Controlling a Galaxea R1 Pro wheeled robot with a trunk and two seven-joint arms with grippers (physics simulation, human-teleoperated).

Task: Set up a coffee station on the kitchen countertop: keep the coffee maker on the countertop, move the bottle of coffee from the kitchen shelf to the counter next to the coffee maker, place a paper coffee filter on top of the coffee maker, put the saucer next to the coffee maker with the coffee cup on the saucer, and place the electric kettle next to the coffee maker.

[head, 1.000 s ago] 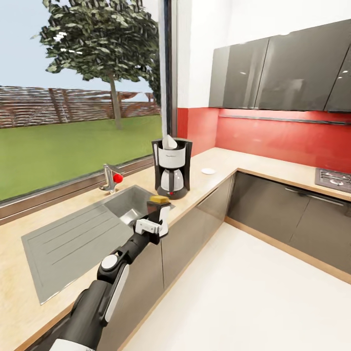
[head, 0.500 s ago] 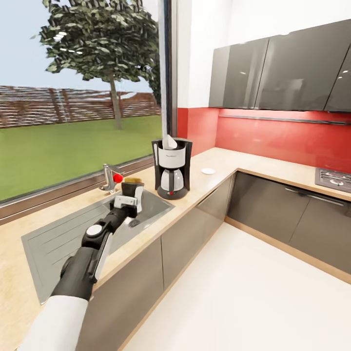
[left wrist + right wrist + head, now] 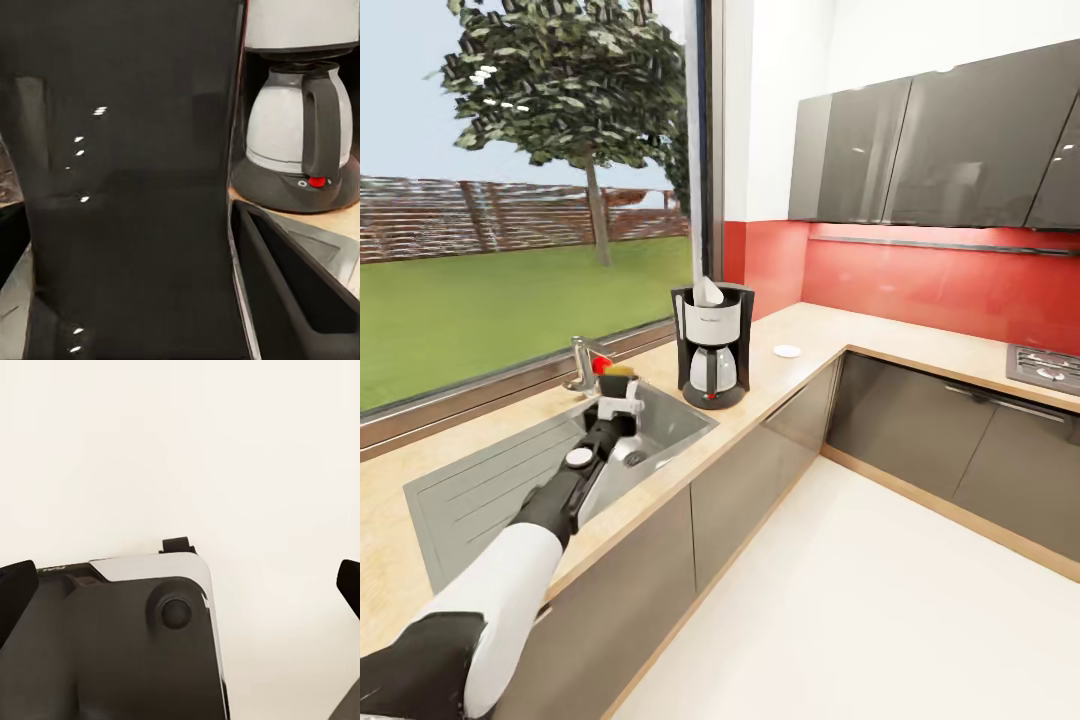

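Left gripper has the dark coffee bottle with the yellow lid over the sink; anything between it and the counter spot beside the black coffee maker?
Nothing visible: between the dark yellow-lidded coffee bottle in the left gripper and the black coffee maker there is only the steel sink basin.

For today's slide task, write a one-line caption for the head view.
Left gripper holds a dark yellow-lidded coffee bottle above the steel sink, beside the black coffee maker.

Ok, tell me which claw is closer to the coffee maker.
Left. The left claw holds the coffee bottle over the sink, beside the coffee maker. The right claw's fingertips face pale floor.
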